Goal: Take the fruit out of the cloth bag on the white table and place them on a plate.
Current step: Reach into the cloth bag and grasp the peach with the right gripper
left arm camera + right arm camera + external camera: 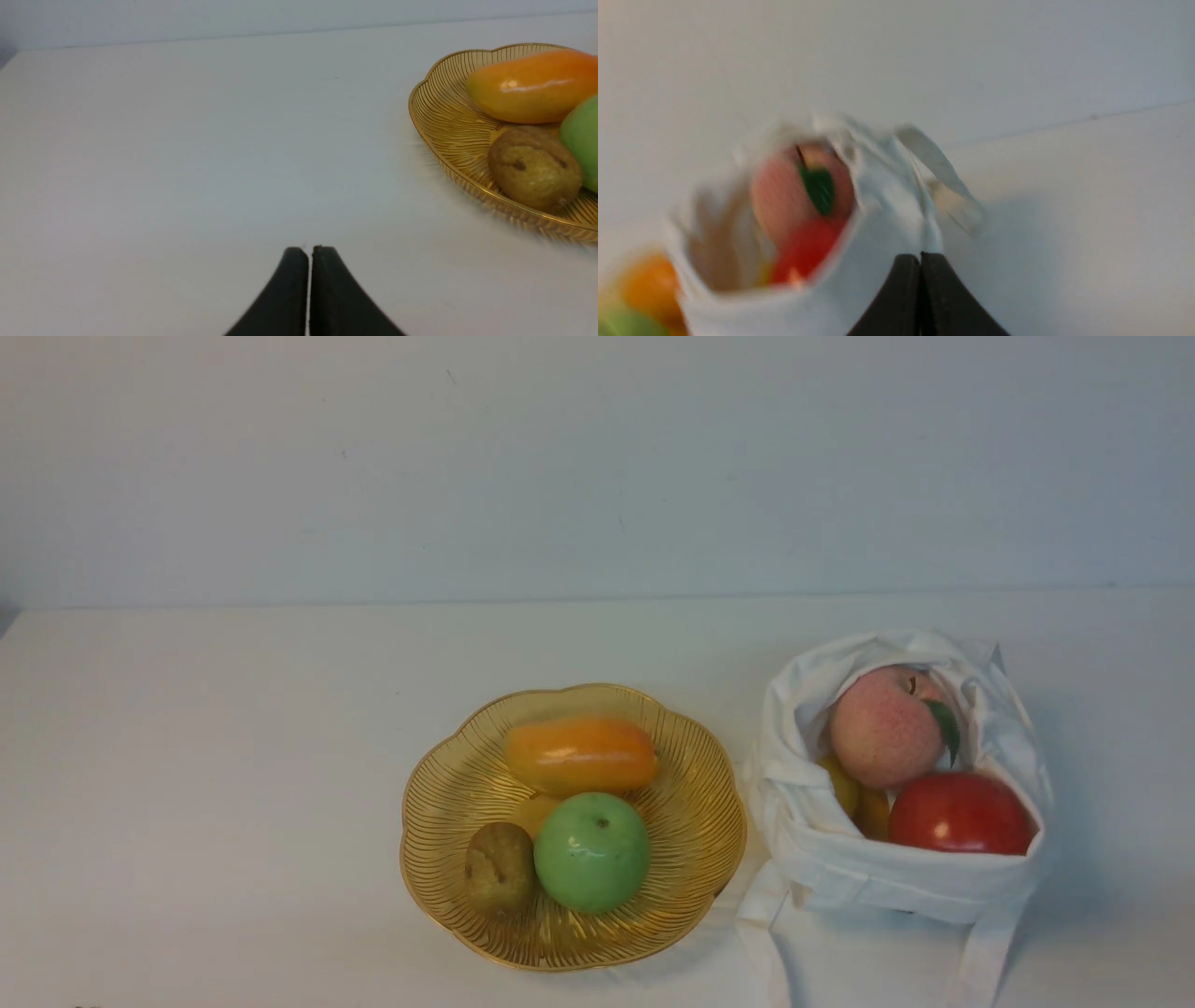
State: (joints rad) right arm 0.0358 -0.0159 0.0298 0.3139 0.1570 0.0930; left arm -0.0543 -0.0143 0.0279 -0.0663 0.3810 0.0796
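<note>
— Seeing trouble ahead?
— Yes; my left gripper [308, 249], jaws pressed together, hangs left of the plate [439, 803]; the peach [882, 728] and apple [960, 814] sit in the cloth bag [887, 887] just right of the plate; my right gripper [920, 255], farther right, jaws likewise together, might shove the soft bag rather than grip.

Plain pale grey wall [597, 457] behind, few faint scuff marks. Meets white table [187, 756] along straight level line. Light soft, even; shadows weak. Small darker patch [6, 611] at far left edge.

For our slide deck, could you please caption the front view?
Cloth bag holding peach and red apple, beside a gold plate with green apple.
</note>
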